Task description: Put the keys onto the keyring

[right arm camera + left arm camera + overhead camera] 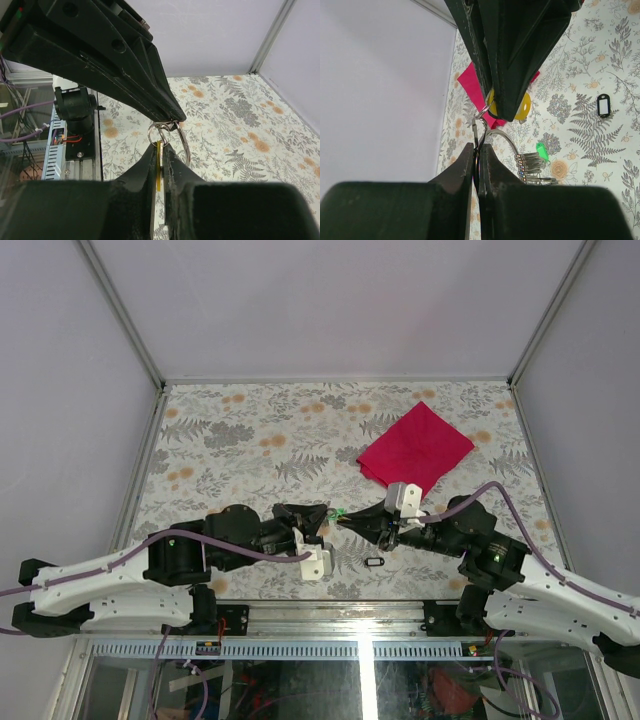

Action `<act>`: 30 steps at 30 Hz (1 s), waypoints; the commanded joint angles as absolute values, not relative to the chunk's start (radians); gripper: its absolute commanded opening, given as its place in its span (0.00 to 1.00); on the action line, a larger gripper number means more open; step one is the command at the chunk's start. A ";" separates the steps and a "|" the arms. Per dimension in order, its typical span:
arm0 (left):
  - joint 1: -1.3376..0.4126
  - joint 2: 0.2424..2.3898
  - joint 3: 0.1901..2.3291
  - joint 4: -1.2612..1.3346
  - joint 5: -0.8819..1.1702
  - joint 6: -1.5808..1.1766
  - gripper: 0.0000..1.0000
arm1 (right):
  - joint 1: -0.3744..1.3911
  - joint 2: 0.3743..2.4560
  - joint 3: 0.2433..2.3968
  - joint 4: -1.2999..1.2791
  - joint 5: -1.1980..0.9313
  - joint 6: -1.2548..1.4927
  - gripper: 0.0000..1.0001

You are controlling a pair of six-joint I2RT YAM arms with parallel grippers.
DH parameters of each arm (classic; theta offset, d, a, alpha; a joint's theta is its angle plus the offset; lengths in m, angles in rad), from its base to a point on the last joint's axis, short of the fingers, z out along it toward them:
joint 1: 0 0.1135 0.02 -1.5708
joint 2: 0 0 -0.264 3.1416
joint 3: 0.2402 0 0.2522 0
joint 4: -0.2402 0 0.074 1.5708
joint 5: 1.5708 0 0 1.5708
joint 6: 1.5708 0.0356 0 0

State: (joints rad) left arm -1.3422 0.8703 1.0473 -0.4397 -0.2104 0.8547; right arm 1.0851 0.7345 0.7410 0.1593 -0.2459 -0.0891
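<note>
**Left wrist view: both grippers closed at the keyring point(510, 141), mid-bench**

The keyring is a thin, round loop of bright silver wire. It hangs above the near middle of the bench point(230, 440), where the two arms meet tip to tip. The left gripper point(477, 147) has its black, wedge-shaped jaws pressed together on the wire, and the ring curves away to the right of them. At the arc's lower end sits a tight stack of small silver loops point(529, 165) with a bright green tag point(541, 151) beside them.

The right gripper point(161, 146) comes in from the opposite side, its jaws clamped on the yellow key tag point(522, 107). In the left wrist view this tag is a flat, pale yellow plastic piece showing on either side of the dark fingers. In the right wrist view it is edge-on, a thin yellow strip between the pads. A small silver split loop point(160, 131) above that strip touches the keyring, just under the tip of the left gripper.

A black key tag point(603, 105) lies flat on the bench by itself, well apart from the ring. It is oblong with a black frame and a pale window. Whether the window carries any writing is too small to tell.

The bench surface is printed with grey ferns and orange flowers. A crimson cloth point(415, 448) lies flat toward the far right.
</note>
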 commanded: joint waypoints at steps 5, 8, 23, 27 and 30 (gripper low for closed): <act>-1.351 0.851 1.054 -0.341 -0.271 0.869 0.00 | 1.084 0.704 0.825 0.142 -0.231 -0.038 0.00; -1.353 0.852 1.054 -0.341 -0.273 0.864 0.00 | 1.083 0.696 0.851 0.115 -0.212 -0.010 0.00; -1.376 0.858 1.061 -0.323 -0.266 0.839 0.00 | 1.084 0.792 1.000 0.001 -0.352 0.237 0.00; -1.379 0.847 1.060 -0.314 -0.266 0.837 0.00 | 1.084 0.816 0.999 0.031 -0.401 0.275 0.00; -1.379 0.837 1.055 -0.307 -0.266 0.833 0.00 | 1.084 0.814 0.988 0.064 -0.412 0.298 0.00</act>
